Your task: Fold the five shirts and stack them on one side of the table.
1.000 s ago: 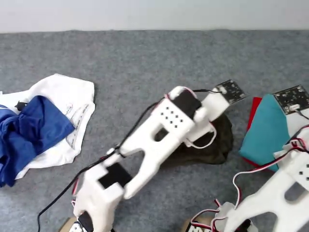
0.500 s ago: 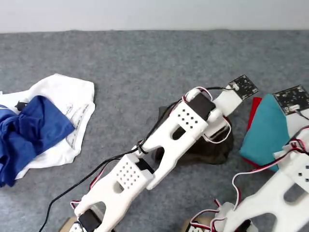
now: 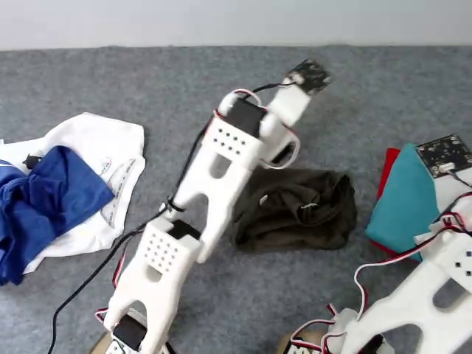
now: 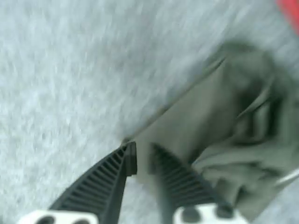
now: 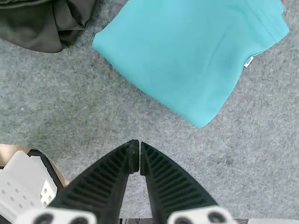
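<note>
Lying crumpled near the middle of the grey table (image 3: 184, 96), the dark olive shirt (image 3: 302, 210) is a loose, rumpled heap with folds and creases bunched toward one side, not squared off. In the left wrist view one of its edges runs straight across the carpet-like surface, and the cloth beyond is puckered.

Five shirts can be counted: one dark olive, one teal, one red, one white and one blue. The teal shirt (image 3: 404, 203) is folded into a neat flat packet at the right edge of the table and rests on top of the red shirt (image 3: 389, 164), which peeks out along its far side. The dark olive shirt sits just beside this pair, apart from it. At the left edge the white shirt (image 3: 99, 158) is spread out unfolded, and the blue shirt (image 3: 51, 195) lies bunched on top of it.

The left gripper (image 4: 142, 161) hangs above the far left edge of the dark olive shirt, jaws parted by a narrow slit, with nothing between them. The left arm (image 3: 221, 169) rises over the shirt's left side. The right gripper (image 5: 139, 156) has its tips pressed together and grips nothing, above bare table near a corner of the teal shirt. The right arm (image 3: 420, 295) stands at the table's near right corner.
</note>
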Robot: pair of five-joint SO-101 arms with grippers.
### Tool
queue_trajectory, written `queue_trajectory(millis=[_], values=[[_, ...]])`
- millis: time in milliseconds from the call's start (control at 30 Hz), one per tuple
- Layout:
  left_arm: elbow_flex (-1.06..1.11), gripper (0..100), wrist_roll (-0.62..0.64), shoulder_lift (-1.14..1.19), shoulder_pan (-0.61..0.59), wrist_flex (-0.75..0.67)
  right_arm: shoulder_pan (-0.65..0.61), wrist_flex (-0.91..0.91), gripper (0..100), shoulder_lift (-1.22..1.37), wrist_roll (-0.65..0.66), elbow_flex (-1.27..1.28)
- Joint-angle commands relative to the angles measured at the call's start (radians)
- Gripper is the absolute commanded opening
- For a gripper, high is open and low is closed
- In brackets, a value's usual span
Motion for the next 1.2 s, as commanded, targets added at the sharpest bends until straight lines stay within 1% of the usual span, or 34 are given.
queue_trajectory(millis=[0, 67, 167, 367, 500, 567, 667, 767, 867, 933, 1067, 1167], values=[[0.136, 1, -0.041, -0.061, -0.018, 0.025, 0.01, 0.031, 1.1, -0.024, 0.005, -0.006], [0.2, 1, -0.057, -0.058, -0.008, 0.02, 0.01, 0.031, 1.1, -0.024, 0.005, -0.006], [0.263, 1, -0.071, -0.058, 0.046, 0.021, 0.01, 0.031, 1.1, -0.024, 0.005, -0.006], [0.348, 1, -0.068, -0.089, 0.218, 0.025, 0.01, 0.031, 1.1, -0.025, 0.006, -0.012], [0.453, 1, -0.021, -0.207, 0.35, 0.025, 0.013, 0.033, 1.1, -0.025, 0.006, -0.014], [0.507, 1, -0.02, -0.278, 0.407, 0.021, 0.03, 0.027, 1.1, -0.025, 0.006, -0.014], [0.553, 1, -0.02, -0.361, 0.448, 0.021, 0.053, 0.024, 1.1, -0.025, 0.011, -0.014], [0.572, 1, -0.02, -0.43, 0.443, 0.021, 0.064, 0.024, 1.1, -0.025, 0.011, -0.014], [0.572, 1, -0.02, -0.485, 0.388, 0.021, 0.064, 0.024, 1.1, -0.025, 0.011, -0.014], [0.568, 1, -0.023, -0.506, 0.327, 0.02, 0.062, 0.024, 1.1, -0.025, 0.011, -0.014], [0.576, 1, -0.025, -0.494, 0.203, 0.018, 0.061, 0.025, 1.1, -0.025, 0.006, -0.014], [0.591, 1, -0.025, -0.43, 0.183, 0.023, 0.059, 0.025, 1.1, -0.025, 0.006, -0.014]])
